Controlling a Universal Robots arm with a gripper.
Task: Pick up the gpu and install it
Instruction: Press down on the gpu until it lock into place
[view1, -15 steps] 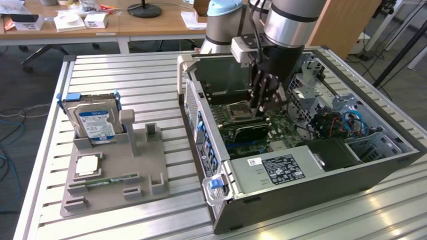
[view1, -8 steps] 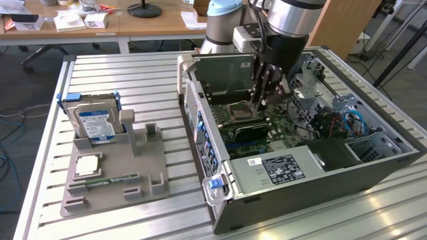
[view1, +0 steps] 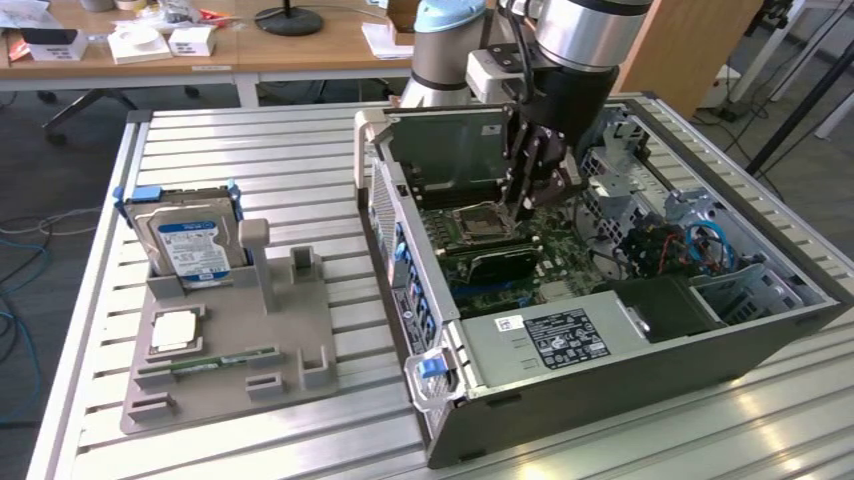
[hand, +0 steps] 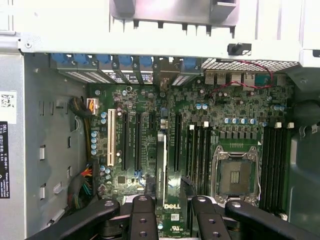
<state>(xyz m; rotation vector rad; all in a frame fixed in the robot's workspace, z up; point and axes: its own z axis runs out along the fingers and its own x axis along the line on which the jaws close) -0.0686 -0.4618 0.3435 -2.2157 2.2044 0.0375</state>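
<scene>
The gpu, a thin dark green rectangular card with a silver metal bracket at one end, stands upright on its edge inside the open dark grey computer case, over the green motherboard. The black gripper is at the card; whether it grasps it cannot be told. At 9 o'clock from the case, a grey plastic holder tray carries a blue-labelled hard drive and a narrow green memory stick.

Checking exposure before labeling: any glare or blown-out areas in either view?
Wrist view: the case edge is washed out nearly white, while the motherboard reads evenly lit. Exterior view: bright reflections on the slatted table near the computer case; the case interior lies in shadow.
</scene>
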